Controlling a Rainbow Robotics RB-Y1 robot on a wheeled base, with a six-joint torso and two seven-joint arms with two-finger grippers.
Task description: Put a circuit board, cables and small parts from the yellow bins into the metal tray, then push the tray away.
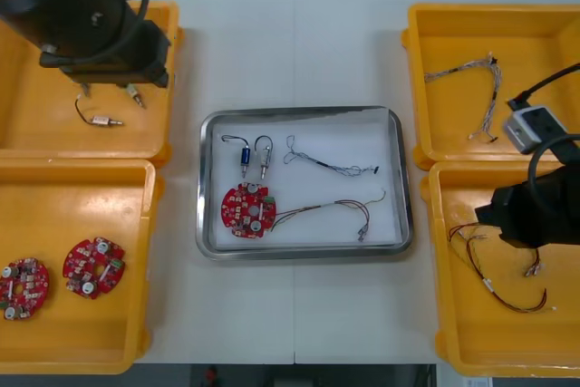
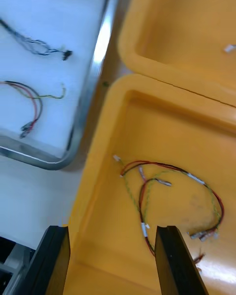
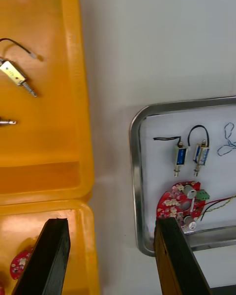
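Left fingers (image 3: 49,255) apart over bin (image 3: 49,142); tray's (image 3: 133,177) small metal parts (image 3: 189,155) parallel

No readable text or labels.

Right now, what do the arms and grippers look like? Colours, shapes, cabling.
Both are bulky and black: left arm over the far left yellow bin, right arm over the near right yellow bin. A grey-white box with looping black cables sits by the right arm. The left gripper and right gripper each have two flat, matte black, square-tipped fingers.
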